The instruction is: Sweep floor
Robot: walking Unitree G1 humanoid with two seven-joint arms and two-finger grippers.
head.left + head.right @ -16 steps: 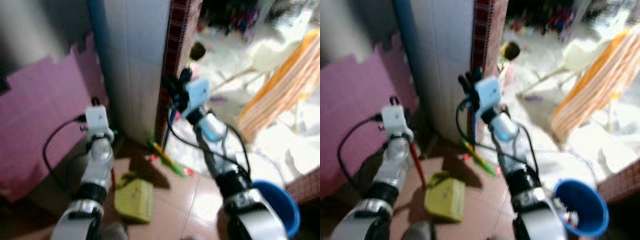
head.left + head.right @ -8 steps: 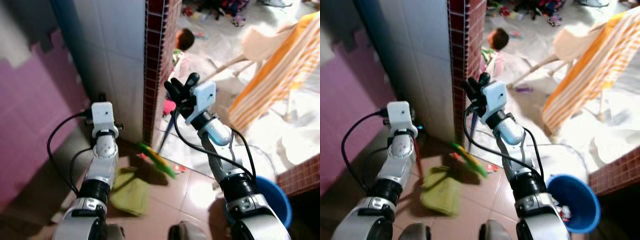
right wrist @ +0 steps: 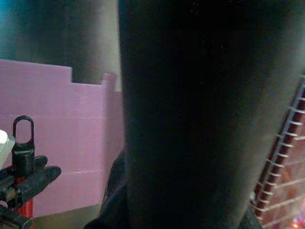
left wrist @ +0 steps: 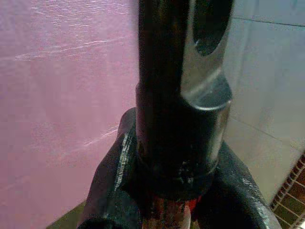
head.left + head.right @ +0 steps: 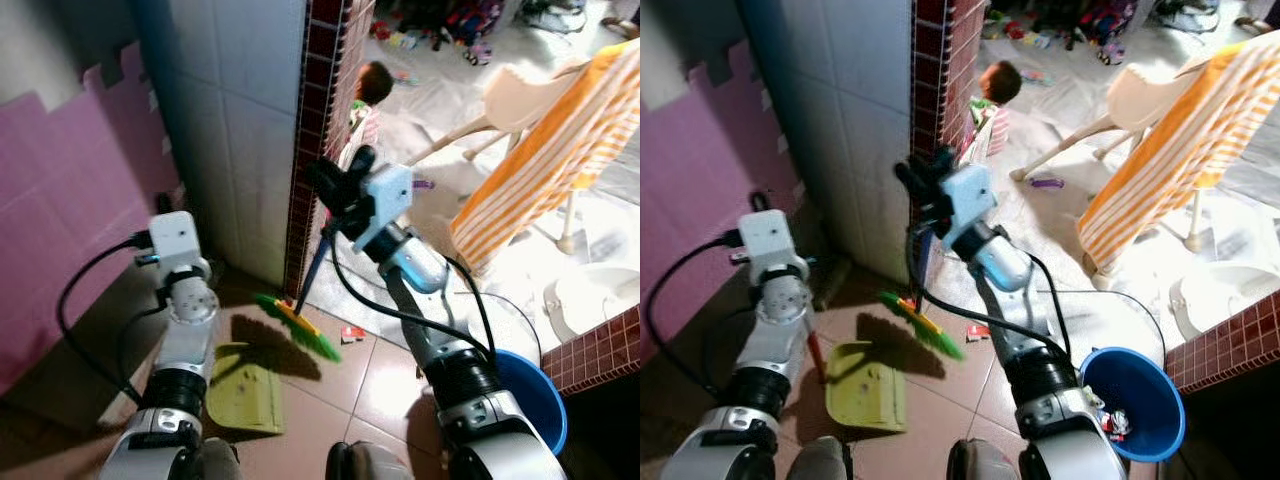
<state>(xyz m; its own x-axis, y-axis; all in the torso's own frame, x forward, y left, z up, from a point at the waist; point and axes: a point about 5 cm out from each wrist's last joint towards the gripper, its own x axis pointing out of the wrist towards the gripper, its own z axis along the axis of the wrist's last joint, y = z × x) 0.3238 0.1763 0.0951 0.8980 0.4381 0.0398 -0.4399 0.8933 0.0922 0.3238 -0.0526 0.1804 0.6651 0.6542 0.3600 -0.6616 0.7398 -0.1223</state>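
Right end effector (image 5: 335, 185): clenched on broom (image 5: 298, 322) handle
Left end effector (image 4: 176, 157): clenched on dustpan (image 5: 245, 388) handle
Progress: early; litter (image 5: 352, 332) at 3 o'clock of bristles, unswept

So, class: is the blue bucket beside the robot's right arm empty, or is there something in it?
Not empty. The blue bucket stands upright on the floor, and a few small bits of rubbish lie inside near its rim.
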